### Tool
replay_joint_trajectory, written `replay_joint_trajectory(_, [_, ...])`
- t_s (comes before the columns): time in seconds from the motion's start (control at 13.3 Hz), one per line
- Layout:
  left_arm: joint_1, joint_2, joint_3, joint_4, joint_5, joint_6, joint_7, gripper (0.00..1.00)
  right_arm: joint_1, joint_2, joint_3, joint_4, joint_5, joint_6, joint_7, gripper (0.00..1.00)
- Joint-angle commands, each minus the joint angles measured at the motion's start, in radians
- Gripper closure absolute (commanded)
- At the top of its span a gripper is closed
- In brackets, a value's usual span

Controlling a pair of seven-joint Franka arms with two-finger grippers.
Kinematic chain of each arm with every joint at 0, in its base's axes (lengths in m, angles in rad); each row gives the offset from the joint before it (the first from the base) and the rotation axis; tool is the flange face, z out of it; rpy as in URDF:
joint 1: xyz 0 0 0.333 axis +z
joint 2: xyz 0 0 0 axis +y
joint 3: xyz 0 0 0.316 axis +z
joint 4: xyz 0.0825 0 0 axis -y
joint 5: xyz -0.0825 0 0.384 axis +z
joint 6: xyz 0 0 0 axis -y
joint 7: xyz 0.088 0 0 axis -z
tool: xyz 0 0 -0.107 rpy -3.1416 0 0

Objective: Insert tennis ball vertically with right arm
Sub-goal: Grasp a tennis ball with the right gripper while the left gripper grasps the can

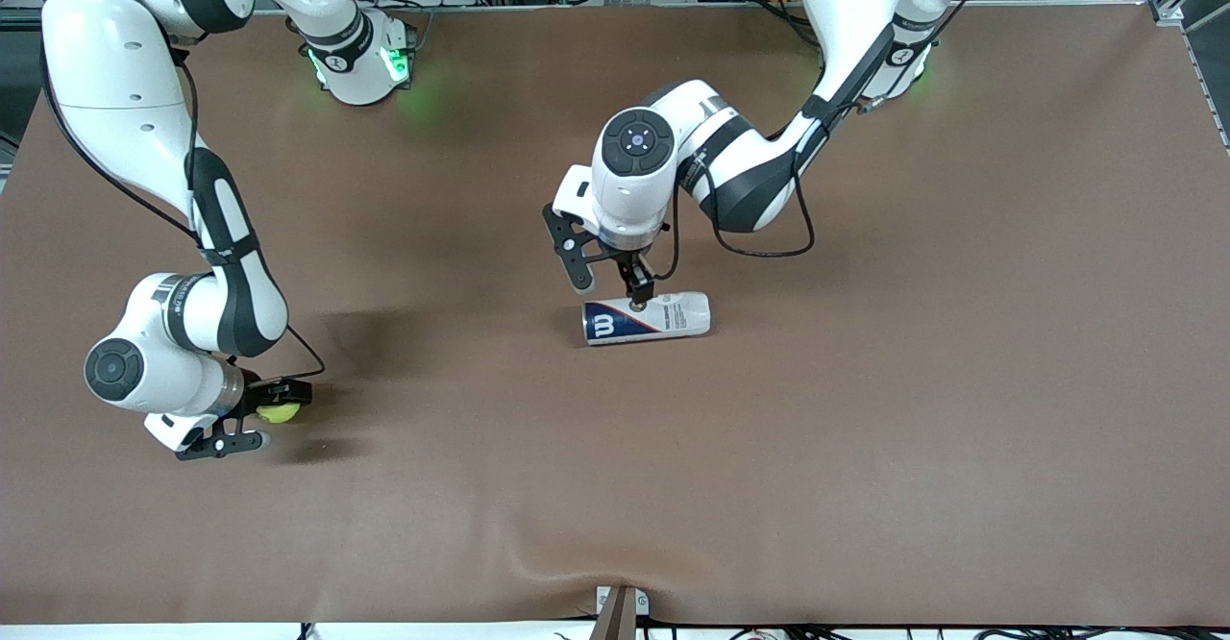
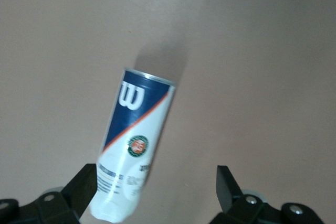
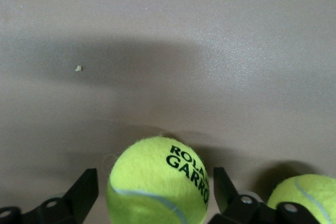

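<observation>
A tennis ball (image 3: 157,179) sits between the right gripper's (image 3: 155,192) spread fingers, a second ball (image 3: 304,198) beside.

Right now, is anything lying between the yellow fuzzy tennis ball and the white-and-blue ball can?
No. In the front view, only bare brown table lies between the yellow tennis ball and the white-and-blue can.
</observation>
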Motion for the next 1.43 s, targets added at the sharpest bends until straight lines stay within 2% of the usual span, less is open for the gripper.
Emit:
replay_joint_trajectory(0.0, [-0.020,0.037,0.013,0.031,0.048,0.052,0.015,0.00,-0.010,-0.001,0.009,0.004,-0.002,-0.002,-0.023,0.23])
replay_joint_trajectory(0.15, [-0.029,0.069,0.015,0.033,0.096,0.115,0.011,0.00,-0.007,-0.004,0.009,0.004,-0.002,-0.007,-0.021,0.39])
replay_joint_trajectory(0.3, [-0.055,0.102,0.041,0.034,0.126,0.180,0.023,0.00,-0.008,-0.004,0.009,0.004,-0.002,-0.019,-0.021,0.50])
replay_joint_trajectory(0.6, [-0.063,0.135,0.049,0.034,0.142,0.212,0.153,0.00,0.002,-0.024,0.009,0.013,-0.002,-0.056,-0.012,0.73])
replay_joint_trajectory(0.9, [-0.074,0.180,0.066,0.036,0.143,0.289,0.207,0.00,0.008,-0.061,0.020,0.032,0.002,-0.131,-0.009,0.75])
replay_joint_trajectory(1.13, [-0.115,0.192,0.115,0.045,0.145,0.294,0.226,0.00,0.008,-0.113,0.029,0.032,0.004,-0.165,-0.009,0.75])
replay_joint_trajectory(1.36, [-0.121,0.203,0.118,0.044,0.145,0.294,0.226,0.00,0.008,-0.162,0.047,0.030,0.022,-0.194,-0.009,0.75])
